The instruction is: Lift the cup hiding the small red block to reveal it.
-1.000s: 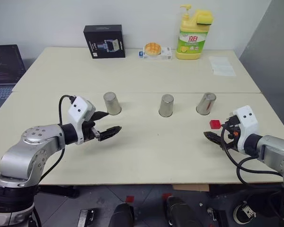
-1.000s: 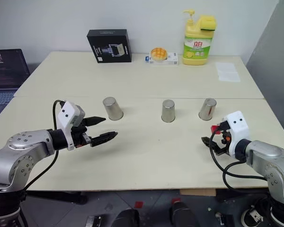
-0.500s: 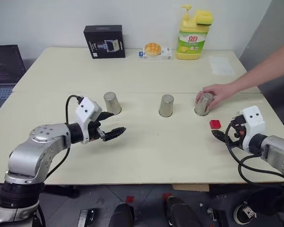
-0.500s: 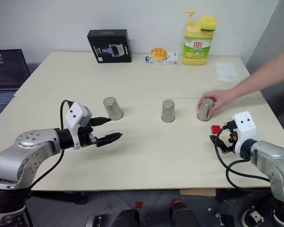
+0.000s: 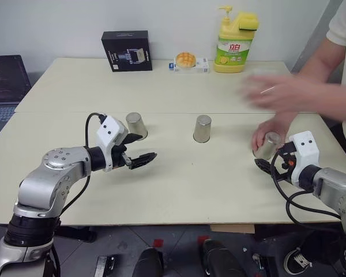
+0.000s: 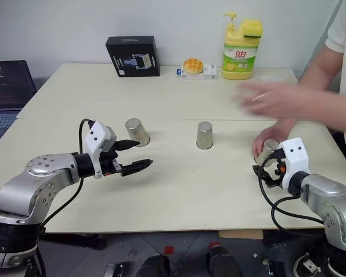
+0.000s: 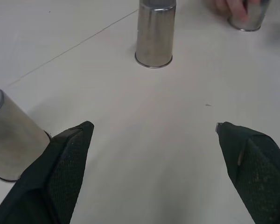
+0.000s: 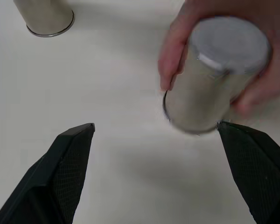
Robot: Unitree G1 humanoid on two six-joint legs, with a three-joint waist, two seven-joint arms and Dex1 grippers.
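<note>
The cup point(image 8: 213, 79) stands upside down just ahead of the right gripper point(image 8: 158, 140), closer to one of its fingers, with a person's hand point(image 8: 196, 42) wrapped around it. The small red block cannot be seen; it is judged to lie under this cup. The right gripper's fingers stand wide apart, holding nothing, as do those of the left gripper point(image 7: 151, 133), which has two more cups point(image 7: 154, 32) ahead of it. The thin metal tumbler looks light, rigid and slippery; pinching its tapered wall at mid-height, across the diameter, seems safest.
</note>
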